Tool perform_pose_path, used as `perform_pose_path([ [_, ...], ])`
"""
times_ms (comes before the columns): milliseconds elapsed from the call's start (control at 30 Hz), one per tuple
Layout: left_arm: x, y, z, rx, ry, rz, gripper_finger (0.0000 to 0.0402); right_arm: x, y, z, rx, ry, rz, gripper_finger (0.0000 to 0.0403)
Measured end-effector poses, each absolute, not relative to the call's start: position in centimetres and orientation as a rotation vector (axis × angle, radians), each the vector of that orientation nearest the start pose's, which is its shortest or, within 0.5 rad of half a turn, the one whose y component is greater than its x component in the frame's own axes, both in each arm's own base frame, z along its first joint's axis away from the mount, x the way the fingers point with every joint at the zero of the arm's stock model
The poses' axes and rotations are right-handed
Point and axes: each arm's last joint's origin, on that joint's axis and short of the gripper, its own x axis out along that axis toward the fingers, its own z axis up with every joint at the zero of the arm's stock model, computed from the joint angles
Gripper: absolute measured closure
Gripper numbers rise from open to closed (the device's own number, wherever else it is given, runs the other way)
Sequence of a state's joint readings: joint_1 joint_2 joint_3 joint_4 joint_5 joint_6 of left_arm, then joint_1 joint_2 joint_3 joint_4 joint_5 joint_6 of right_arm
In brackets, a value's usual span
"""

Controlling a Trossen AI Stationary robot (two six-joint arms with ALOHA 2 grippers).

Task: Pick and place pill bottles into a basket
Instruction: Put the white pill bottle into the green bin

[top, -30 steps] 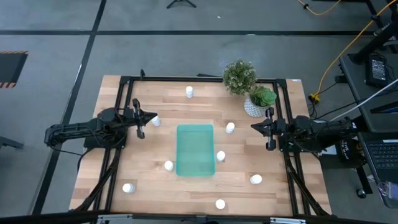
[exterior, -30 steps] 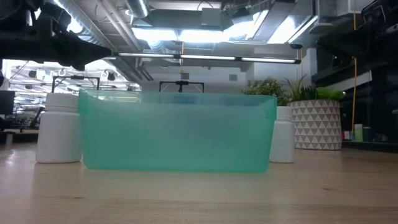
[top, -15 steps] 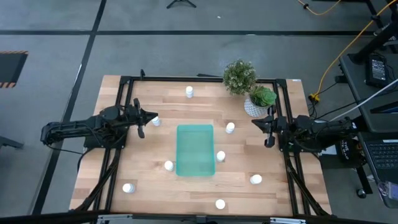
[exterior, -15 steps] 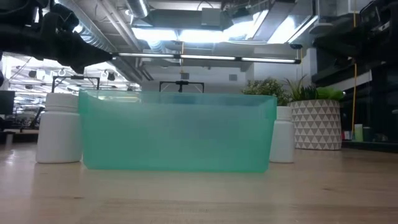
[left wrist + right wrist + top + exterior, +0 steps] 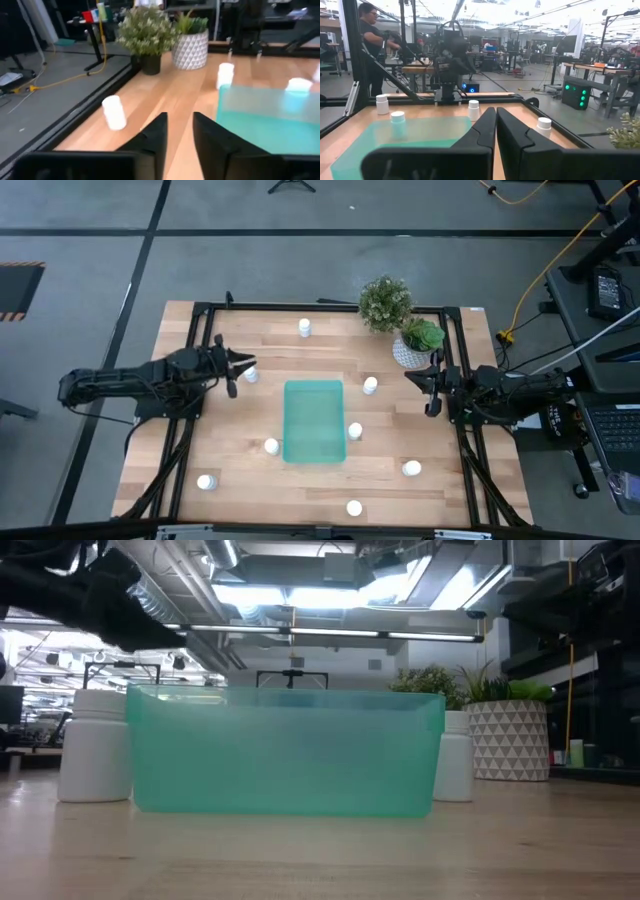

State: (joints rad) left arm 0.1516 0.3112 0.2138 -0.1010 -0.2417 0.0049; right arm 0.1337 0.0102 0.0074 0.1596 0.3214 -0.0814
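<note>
The teal basket (image 5: 314,421) lies in the middle of the table, also seen in the low view (image 5: 285,750). Several white pill bottles stand upright on the wood around it, among them one (image 5: 305,328) at the far edge, one (image 5: 370,385) right of the basket and one (image 5: 250,374) at the tips of my left gripper. My left gripper (image 5: 245,367) hovers left of the basket, its fingers (image 5: 161,131) slightly open with nothing between them. My right gripper (image 5: 412,380) waits at the table's right, shut (image 5: 495,120).
A leafy plant (image 5: 385,302) and a white patterned pot (image 5: 410,348) stand at the far right, also in the low view (image 5: 508,740). A black frame (image 5: 200,315) rims the table. A person (image 5: 372,47) stands beyond the table's left.
My left arm has turned its gripper a little. The basket and bottles have kept their places.
</note>
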Motion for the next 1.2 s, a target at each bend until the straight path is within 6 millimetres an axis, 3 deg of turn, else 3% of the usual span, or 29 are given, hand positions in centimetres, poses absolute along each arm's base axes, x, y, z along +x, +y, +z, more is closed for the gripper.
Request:
perform_pose_path([
  [300,11.8,1.7,21.9,0.014,0.293,0.391,0.0214,9.6,0.4,18.0,-0.047,-0.145,-0.193,0.0384],
  [633,12.3,1.3,25.9,-0.058,0.374,0.365,0.0149,9.6,0.4,18.0,-0.047,-0.145,-0.193,0.0384],
  [1067,12.0,1.0,25.3,-0.071,0.45,0.356,0.0123,9.6,0.4,17.9,-0.046,-0.134,-0.193,0.0384],
  [1200,11.6,1.3,24.8,-0.179,0.468,0.502,0.0123,9.6,0.4,17.9,-0.046,-0.134,-0.192,0.0384],
])
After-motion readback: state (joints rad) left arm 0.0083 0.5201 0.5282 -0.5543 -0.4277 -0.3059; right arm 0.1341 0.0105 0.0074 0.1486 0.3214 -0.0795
